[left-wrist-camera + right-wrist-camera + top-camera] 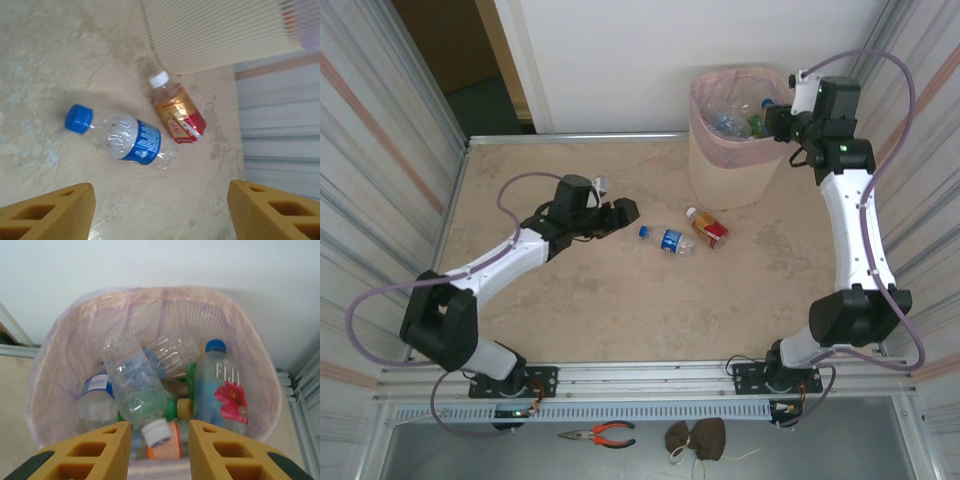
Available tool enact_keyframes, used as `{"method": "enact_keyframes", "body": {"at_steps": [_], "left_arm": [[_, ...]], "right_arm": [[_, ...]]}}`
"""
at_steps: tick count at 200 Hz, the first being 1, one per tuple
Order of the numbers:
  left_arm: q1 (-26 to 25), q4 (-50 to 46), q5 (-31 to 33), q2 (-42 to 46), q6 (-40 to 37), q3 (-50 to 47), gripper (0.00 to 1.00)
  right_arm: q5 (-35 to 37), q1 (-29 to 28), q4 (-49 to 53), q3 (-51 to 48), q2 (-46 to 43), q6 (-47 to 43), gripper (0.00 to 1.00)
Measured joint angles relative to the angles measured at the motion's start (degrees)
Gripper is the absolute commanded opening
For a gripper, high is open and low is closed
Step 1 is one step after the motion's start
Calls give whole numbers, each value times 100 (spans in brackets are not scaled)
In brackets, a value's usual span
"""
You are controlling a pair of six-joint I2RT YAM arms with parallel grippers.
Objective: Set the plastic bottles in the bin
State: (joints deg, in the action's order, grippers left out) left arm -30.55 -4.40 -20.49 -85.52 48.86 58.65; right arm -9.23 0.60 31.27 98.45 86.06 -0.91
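**Bin (720,170) well stocked, 2 bottles to go on table (620,320)**

Stands at far rt of tabletop by the back wall, pink liner folded over the rim. Holds a heap of bottles, incl. Fiji bottle (220,390), roughly upright at the rt side.

Right gripper (778,122) hovers over bin mouth. Wrist view: right gripper (160,424) fingers nearly together w/ a slim gap, nothing plainly clamped btw them. Probably at the drop-off point, no load.

Left gripper (628,212) sits well above mid-table. Wrist view: left gripper (161,187) fingers wide apart, empty, aimed at the two strays.

Blue-cap bottle (668,240) (125,140) lies on its side, clear and crumpled, cap toward the left arm. Orange-label bottle (708,230) (177,117), white cap, lies just beside it and nearer the bin base. Can't tell if touching.

Step in hand, by the look of it: left-arm pick of blue-cap bottle. Next move needs a descent to straddle the barrel across its width, then a soft close. Thin plastic prob. rolls or squirts out, so keep clear of the neighbour.
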Motion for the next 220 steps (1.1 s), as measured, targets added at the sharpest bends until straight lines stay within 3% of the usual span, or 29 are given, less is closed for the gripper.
{"method": "enact_keyframes", "body": {"at_steps": [62,125,220], "left_arm": [[-35,-201,157,-1147,1309,374,75],[-35,376,-68,-2387,2422,658,73],[-35,931,-87,-2979,3381,960,46]], "right_arm": [[-4,-26,-131,-1298,-1012,216,36],[-4,-26,-127,-1753,-1604,247,37],[-24,-37,-109,-1867,-1725,332,37]]}}
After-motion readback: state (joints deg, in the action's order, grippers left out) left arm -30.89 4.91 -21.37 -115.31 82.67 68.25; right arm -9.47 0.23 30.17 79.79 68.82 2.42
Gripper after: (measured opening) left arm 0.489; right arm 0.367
